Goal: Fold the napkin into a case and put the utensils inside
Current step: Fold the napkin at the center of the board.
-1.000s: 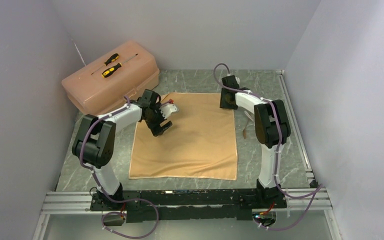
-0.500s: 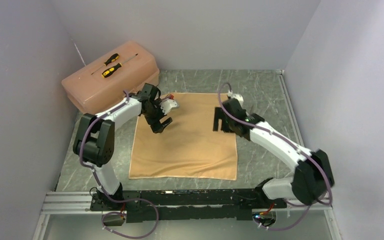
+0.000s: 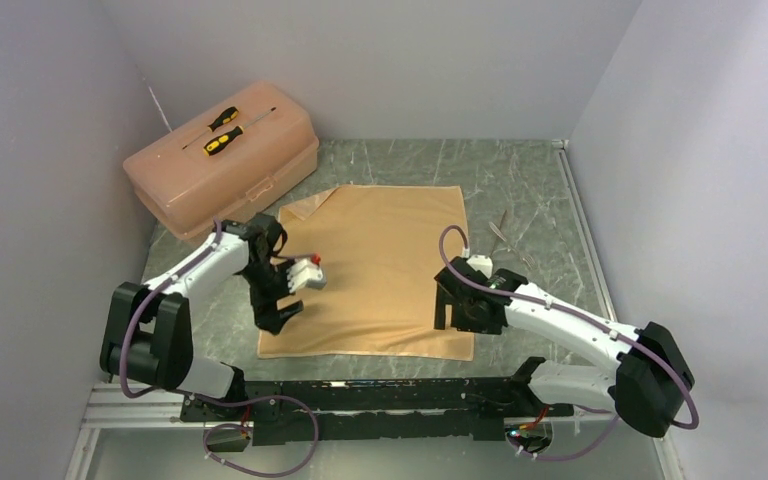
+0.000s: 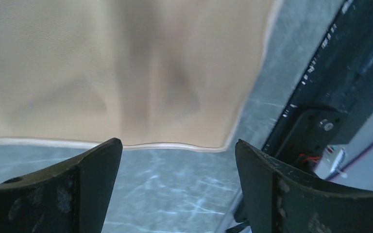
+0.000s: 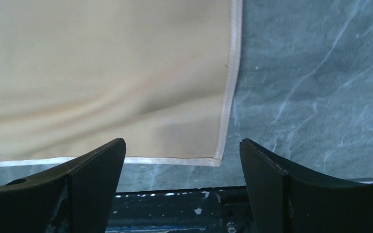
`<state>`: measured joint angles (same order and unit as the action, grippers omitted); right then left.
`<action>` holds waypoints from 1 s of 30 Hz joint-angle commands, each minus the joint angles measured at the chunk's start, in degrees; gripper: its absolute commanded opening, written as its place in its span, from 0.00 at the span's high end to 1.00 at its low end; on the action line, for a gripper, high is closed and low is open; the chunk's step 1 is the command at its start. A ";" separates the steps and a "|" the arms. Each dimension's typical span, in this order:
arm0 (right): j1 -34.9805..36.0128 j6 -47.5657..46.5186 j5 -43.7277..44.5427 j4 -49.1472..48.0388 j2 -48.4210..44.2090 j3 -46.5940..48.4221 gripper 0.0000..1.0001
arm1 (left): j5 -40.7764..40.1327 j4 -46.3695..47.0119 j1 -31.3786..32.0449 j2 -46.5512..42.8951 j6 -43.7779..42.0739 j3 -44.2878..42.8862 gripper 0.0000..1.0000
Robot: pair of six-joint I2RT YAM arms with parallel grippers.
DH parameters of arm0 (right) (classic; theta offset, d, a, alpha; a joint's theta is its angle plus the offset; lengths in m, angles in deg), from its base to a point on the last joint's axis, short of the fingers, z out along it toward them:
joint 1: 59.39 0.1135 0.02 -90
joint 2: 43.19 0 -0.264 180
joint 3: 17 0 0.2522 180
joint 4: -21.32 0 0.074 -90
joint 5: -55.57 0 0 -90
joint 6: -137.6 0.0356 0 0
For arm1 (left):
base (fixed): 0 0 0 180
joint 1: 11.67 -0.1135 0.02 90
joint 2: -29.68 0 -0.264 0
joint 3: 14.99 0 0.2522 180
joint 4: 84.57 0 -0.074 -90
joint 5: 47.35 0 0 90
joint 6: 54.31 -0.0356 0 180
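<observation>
The peach-tan napkin (image 3: 380,270) lies spread flat on the grey table, with its far left corner turned over a little. My left gripper (image 3: 277,317) is open and empty just above the napkin's near left corner; the left wrist view shows that corner (image 4: 218,144) between the spread fingers (image 4: 97,162). My right gripper (image 3: 448,313) is open and empty over the near right corner, whose white hem (image 5: 218,161) shows in the right wrist view. Thin golden-brown utensils (image 3: 501,233) lie on the table to the right of the napkin.
A pink plastic toolbox (image 3: 200,175) with two yellow-and-black screwdrivers (image 3: 222,130) on its lid stands at the far left. The black base rail (image 3: 380,400) runs along the near edge, close to the napkin's near hem. Grey walls enclose the table.
Both arms have moved from the napkin's far edge to its near corners. The napkin's far left corner now lies turned over.
</observation>
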<state>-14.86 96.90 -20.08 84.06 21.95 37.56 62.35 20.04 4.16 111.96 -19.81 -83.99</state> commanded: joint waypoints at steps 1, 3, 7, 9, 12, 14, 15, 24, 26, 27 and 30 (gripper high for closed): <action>0.45 3.18 1.38 -4.07 0.12 -2.47 0.11 | 1.38 -0.19 0.01 -2.72 -4.43 6.41 0.09; 0.39 2.16 2.05 -6.26 1.12 -3.37 0.14 | 1.82 0.71 -0.04 -3.15 -4.40 7.70 0.09; 0.38 1.71 2.09 -9.90 4.39 -4.43 0.17 | 3.31 2.86 0.27 -3.82 -4.14 9.98 0.10; 0.40 1.85 1.68 -12.25 5.81 -5.09 0.18 | 3.17 4.61 0.77 -3.91 -3.50 11.19 0.10; 0.41 2.15 0.91 -15.25 7.18 -6.40 0.24 | 2.64 8.14 1.60 -4.37 -2.65 13.44 0.12; 0.39 2.42 0.44 -16.11 7.53 -7.11 0.34 | 0.97 12.05 2.33 -5.11 -1.78 15.74 0.15; 0.42 2.58 0.46 -16.16 7.40 -7.22 0.41 | 0.09 13.93 2.66 -5.42 -1.55 16.71 0.17; 0.40 1.09 6.05 -8.79 1.77 -2.63 1.00 | -1.23 19.75 4.84 -8.08 0.49 20.75 0.43; 0.46 0.74 6.77 -7.98 1.38 -1.82 1.00 | -0.54 19.55 5.14 -8.65 0.36 20.96 0.50; 0.46 0.57 7.14 -7.81 1.20 -1.26 1.00 | -0.40 19.61 5.21 -8.91 0.32 20.97 0.53; 0.41 -0.57 8.20 -7.32 0.69 1.05 1.00 | -0.69 19.06 5.33 -9.47 -0.29 19.62 0.58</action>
<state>-14.66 97.97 -15.47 74.94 24.20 34.37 59.38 38.01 8.82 102.71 -19.57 -64.69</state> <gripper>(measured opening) 0.011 0.449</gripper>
